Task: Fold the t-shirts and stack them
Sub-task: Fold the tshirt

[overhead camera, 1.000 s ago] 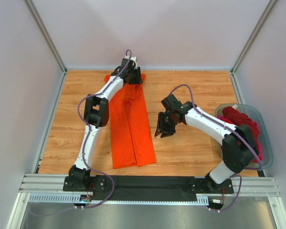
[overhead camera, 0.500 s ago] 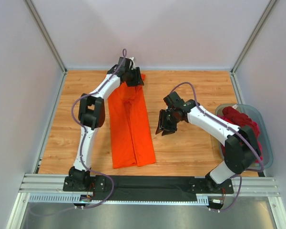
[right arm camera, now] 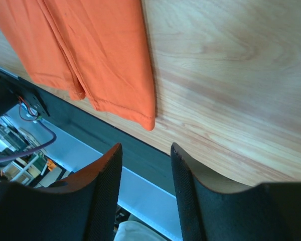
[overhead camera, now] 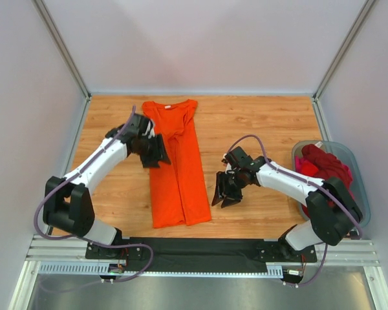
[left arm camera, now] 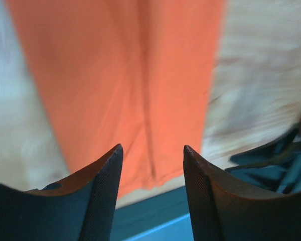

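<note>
left wrist view: orange t-shirt (left arm camera: 125, 85) blurred, cropped

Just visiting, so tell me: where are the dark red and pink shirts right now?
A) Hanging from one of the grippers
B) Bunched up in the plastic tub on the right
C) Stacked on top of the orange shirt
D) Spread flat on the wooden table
B: the dark red and pink shirts sit in a heap inside the grey-blue tub at the table's right edge, while only the orange shirt lies on the wood.
</note>
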Robot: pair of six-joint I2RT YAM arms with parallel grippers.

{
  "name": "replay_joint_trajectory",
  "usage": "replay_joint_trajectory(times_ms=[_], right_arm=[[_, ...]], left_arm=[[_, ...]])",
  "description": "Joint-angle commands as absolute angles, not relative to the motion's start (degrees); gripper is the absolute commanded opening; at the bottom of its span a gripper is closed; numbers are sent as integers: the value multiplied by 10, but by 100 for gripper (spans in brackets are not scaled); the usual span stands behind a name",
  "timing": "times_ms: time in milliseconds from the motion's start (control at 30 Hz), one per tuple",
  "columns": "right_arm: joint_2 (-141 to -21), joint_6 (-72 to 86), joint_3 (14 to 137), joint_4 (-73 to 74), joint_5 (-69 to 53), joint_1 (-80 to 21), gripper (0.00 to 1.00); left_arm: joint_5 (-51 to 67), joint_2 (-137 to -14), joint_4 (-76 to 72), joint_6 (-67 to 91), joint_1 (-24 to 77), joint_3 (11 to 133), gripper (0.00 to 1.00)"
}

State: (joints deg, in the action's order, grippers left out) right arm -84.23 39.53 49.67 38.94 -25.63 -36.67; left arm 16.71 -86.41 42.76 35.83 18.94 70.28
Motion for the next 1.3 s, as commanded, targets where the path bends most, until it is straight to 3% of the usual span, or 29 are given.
replay_joint_trajectory(times_ms=[0,267,467,733,1000,1267], right_arm=[[-853,400,459,313,-292,-379,45],[-859,418,386,238,-310,-403,44],[-882,444,379,189,-311,-431,44],[-926,470,379,149,-315,-444,43],[-924,474,381,167,-286,-445,39],[-926,470,381,177,-268,-445,26]], left_arm=[[167,-811,455,425,186,586,59],[194,-673,447,508,187,379,62],[190,-577,446,559,187,292,62],[173,-526,469,591,192,247,59],[176,-550,467,591,200,241,57],[190,-558,433,610,211,217,52]])
